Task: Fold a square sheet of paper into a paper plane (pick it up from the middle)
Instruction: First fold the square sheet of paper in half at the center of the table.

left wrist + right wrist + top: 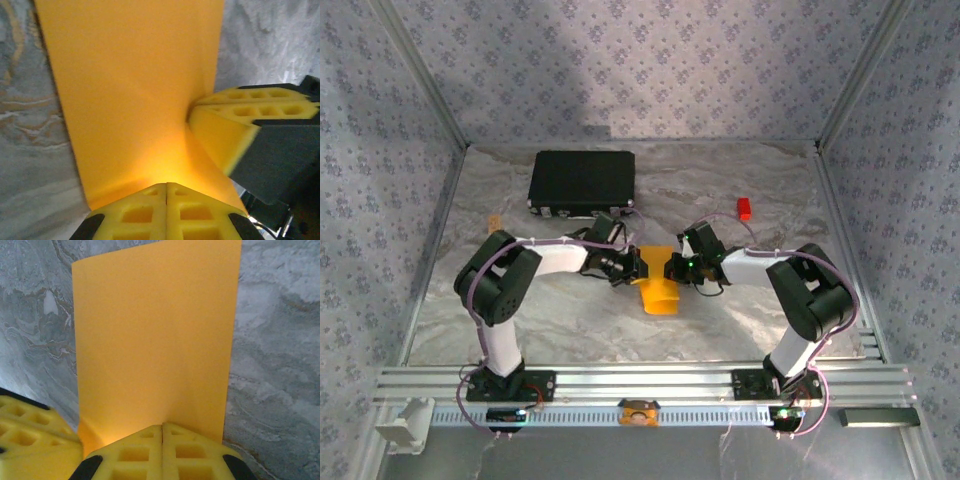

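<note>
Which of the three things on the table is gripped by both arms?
The orange sheet of paper; the black case and red block lie untouched farther back.

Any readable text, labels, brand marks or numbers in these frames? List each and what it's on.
None readable.
square sheet of paper: plain, no print.
black case: pale marks along its near edge, too small to read.
red block: no marking can be made out.
</note>
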